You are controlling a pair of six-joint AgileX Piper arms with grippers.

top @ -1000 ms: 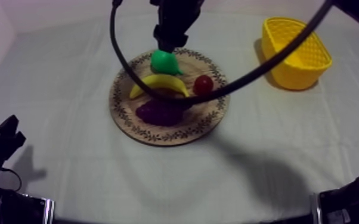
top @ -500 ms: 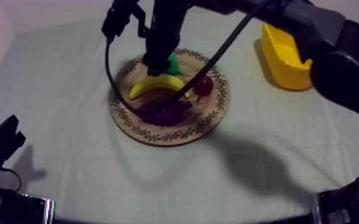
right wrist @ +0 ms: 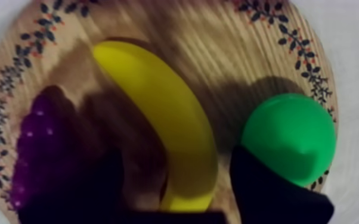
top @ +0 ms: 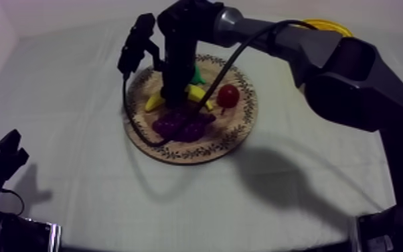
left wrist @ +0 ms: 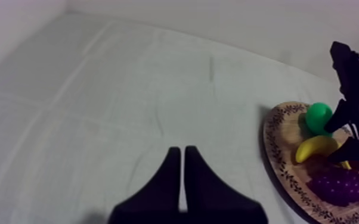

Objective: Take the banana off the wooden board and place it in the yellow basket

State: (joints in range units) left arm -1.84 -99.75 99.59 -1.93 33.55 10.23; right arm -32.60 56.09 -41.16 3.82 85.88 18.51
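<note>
- Down has come the right pincer point(top: 175, 100) since a second ago; now it sits low over the banana point(right wrist: 164, 101) on the board point(top: 237, 137).
- Its fingers point(right wrist: 107, 184) are spread, one on each side of the banana, not squeezing it.
- Pear point(right wrist: 289, 134) is just beside one finger, grapes point(right wrist: 39, 149) beside the other.
- Basket point(top: 325, 25) is well away from that pincer.
- Left pincer point(left wrist: 183, 173) is pressed together over the cloth point(left wrist: 98, 89), far from the board.

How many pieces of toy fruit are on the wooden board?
4. The banana lies in the middle of the board, the pear on its far side, the grapes on its near side, the small red fruit at its right. The arm might hide more.
</note>
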